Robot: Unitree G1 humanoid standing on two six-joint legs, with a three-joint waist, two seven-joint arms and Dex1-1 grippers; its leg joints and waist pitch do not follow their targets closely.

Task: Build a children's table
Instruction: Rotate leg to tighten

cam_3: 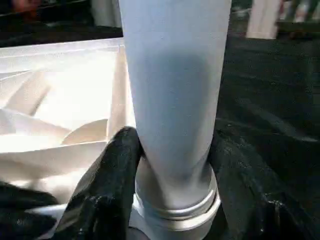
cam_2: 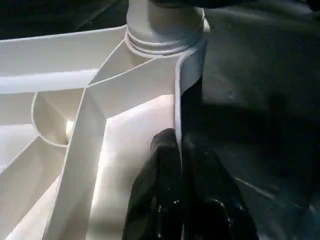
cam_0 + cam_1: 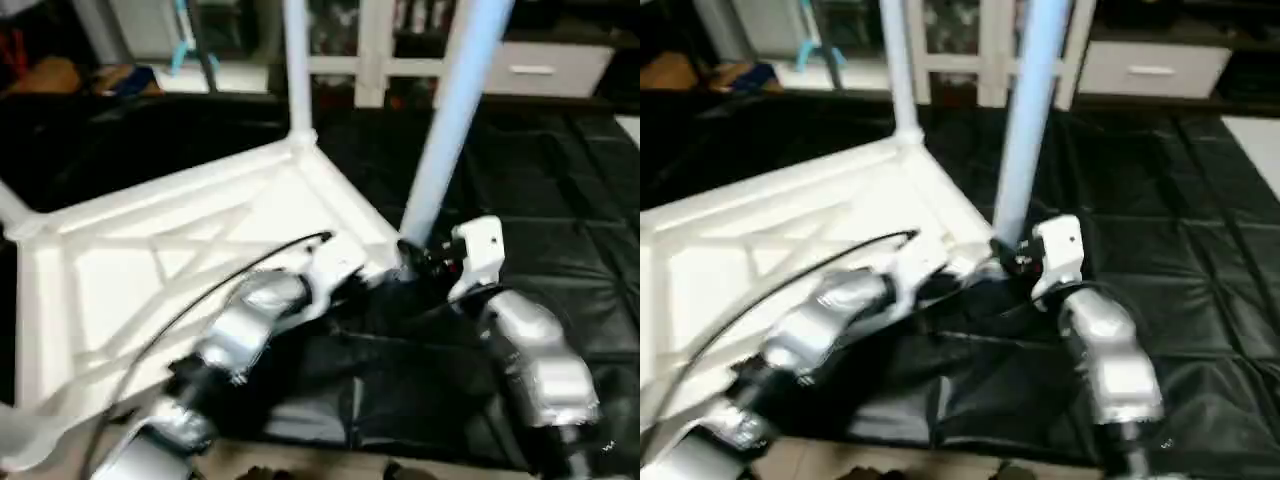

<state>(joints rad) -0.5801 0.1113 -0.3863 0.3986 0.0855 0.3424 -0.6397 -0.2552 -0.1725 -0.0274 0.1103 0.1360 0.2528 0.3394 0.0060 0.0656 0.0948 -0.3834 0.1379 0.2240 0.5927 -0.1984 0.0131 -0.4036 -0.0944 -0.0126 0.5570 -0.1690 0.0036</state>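
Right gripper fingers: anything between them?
Yes. In the right wrist view the right gripper straddles the near leg just above its socket collar, a black finger on each side.

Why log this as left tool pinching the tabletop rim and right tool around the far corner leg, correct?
Not quite. The right tool is around the near corner leg, seen in the right wrist view. The left tool does pinch the tabletop rim.

Forearms: silver, rounded metal shells | wrists: white blocky housings | cable [image 3: 200,290]: thin black, looping over left arm | pincer fingers [image 2: 165,200]: glossy black
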